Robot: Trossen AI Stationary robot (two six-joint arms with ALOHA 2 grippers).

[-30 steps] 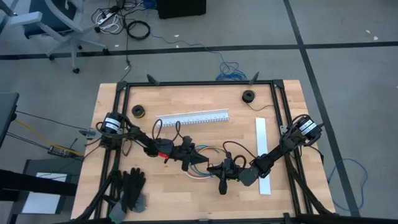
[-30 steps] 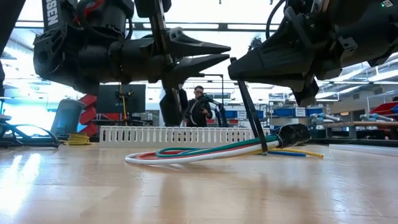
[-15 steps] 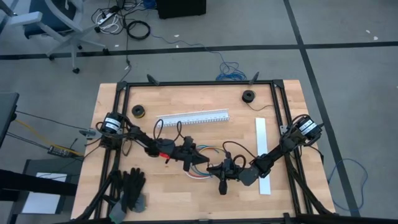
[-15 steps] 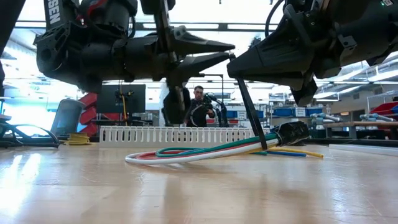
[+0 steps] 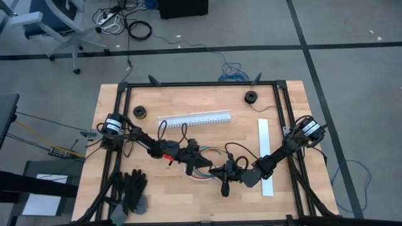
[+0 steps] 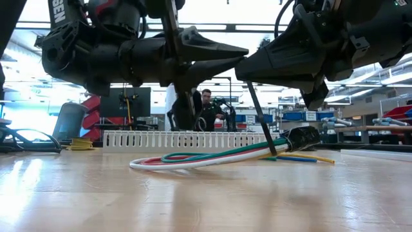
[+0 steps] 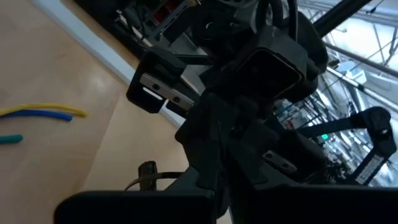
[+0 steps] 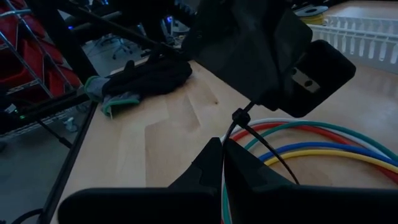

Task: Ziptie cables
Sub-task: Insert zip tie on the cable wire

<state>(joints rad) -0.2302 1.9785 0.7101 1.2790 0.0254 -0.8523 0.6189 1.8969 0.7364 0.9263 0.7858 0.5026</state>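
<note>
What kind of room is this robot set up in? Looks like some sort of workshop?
Most likely a robotics lab or workshop. A wooden table in a black frame stands on a taped grey floor beside an office chair, and the low view shows shelving with bins and a person behind it.

The left pincer (image 7: 214,193) fills the bottom of the frame as a dark mass, its two fingers (image 7: 186,183) pressed together with no gap between them. Just ahead, across the centre and upper right, looms the other arm's dark pincer body (image 7: 249,93), with a pale metal plate and screws on its flank. A thin black zip tie (image 7: 149,177) with a small square head sticks out at lower centre, just beside the fingers. At the left edge, loose ends of the cables (image 7: 43,113) lie on the wooden bench (image 7: 62,62): yellow, blue, and a short green tip below them. A white strip (image 7: 93,46) runs diagonally across the upper left.
</note>
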